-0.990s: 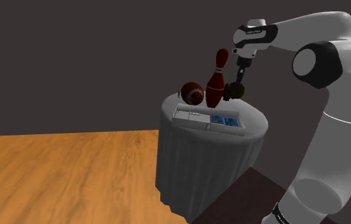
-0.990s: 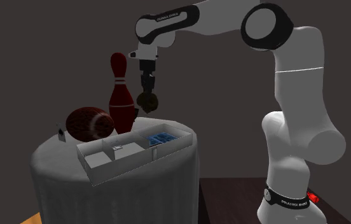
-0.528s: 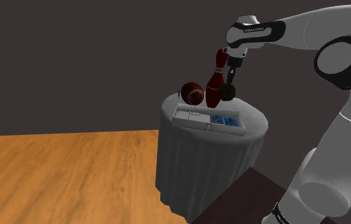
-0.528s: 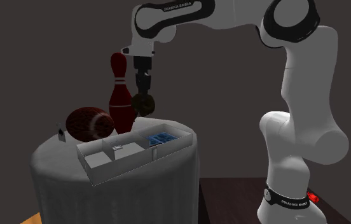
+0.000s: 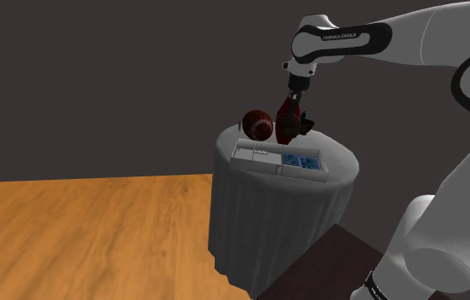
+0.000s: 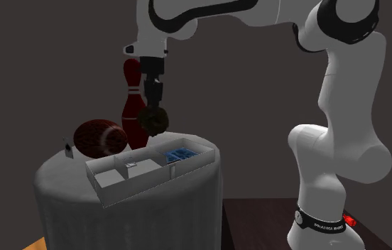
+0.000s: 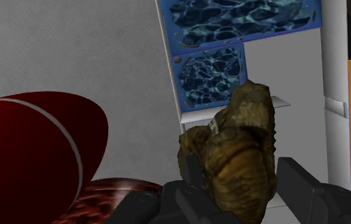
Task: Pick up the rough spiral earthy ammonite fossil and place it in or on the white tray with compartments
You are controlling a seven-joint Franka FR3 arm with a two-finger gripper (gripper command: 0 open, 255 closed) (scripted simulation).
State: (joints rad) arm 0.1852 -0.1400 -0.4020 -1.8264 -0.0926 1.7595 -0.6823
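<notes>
Tray point(image 6: 116, 187) compartments partly blue; fingers point(image 7: 304, 188) clasp fossil point(image 7: 238, 153)

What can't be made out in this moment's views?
- Shoulder view: most of the red bowling pin, hidden behind the gripper and the brown fossil it holds.
- Second exterior view: the small dark object near the table edge, beside the football, is too small to name.
- Second exterior view: the small pale item inside the white tray is too small to name.
- Wrist view: the tray's outer compartments, cut off by the picture's edges.
</notes>
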